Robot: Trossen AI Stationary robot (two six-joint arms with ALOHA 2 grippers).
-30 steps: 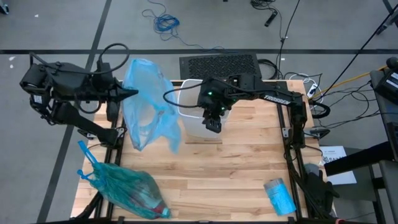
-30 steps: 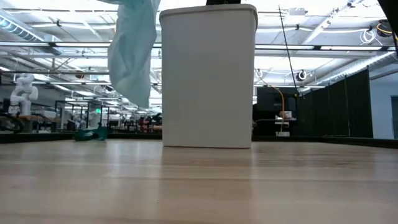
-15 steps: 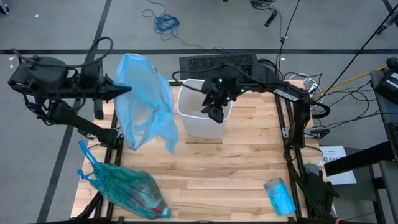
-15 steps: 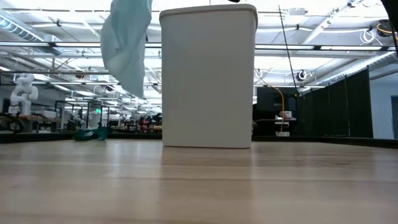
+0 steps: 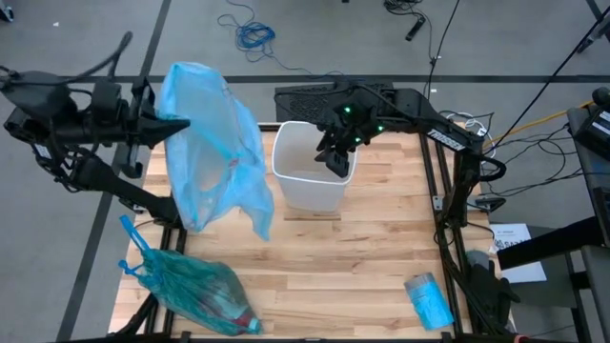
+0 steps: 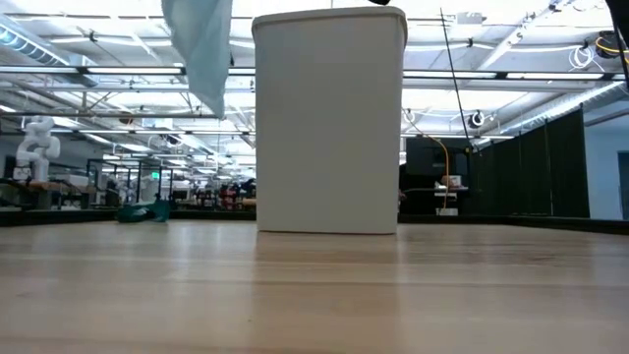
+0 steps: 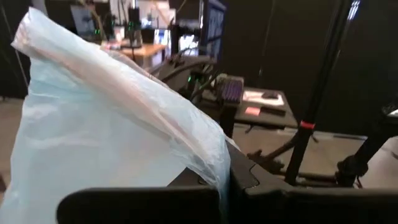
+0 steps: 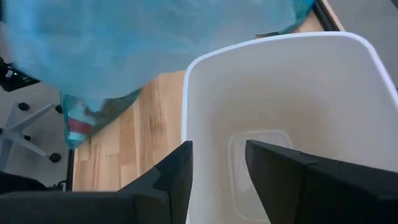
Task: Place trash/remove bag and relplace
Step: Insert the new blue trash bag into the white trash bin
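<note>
An empty pale blue plastic bag (image 5: 214,152) hangs off the table's far left corner, with my left gripper (image 5: 179,124) shut on it. In the low view its bottom end (image 6: 201,49) hangs beside the white bin (image 6: 329,123). The bin (image 5: 307,179) stands on its base on the table's far middle. My right gripper (image 5: 335,160) hovers open over the bin's far right part, and the empty inside of the bin (image 8: 261,124) shows between its fingers. A tied green-blue bag (image 5: 195,293) holding the trash lies at the near left. My left gripper pinches a gathered bit of the blue bag's plastic (image 7: 214,171) between its two fingers, at the side of the bag that faces the arm. The fingers point level, coming from the table's left. The bag hangs slack and is lifted clear of the table.
A blue packet (image 5: 429,300) lies at the table's near right corner. A dark grille (image 5: 334,97) sits behind the bin at the far edge. Bare wood (image 5: 362,257) stretches between the bin and the near edge.
My left gripper has risen, drawn toward the table's left and tipped up to level, lifting the blue bag so that its bottom end hangs higher beside the bin. My right gripper has gone up and toward the far edge, from the bin's near rim to over its far part.
</note>
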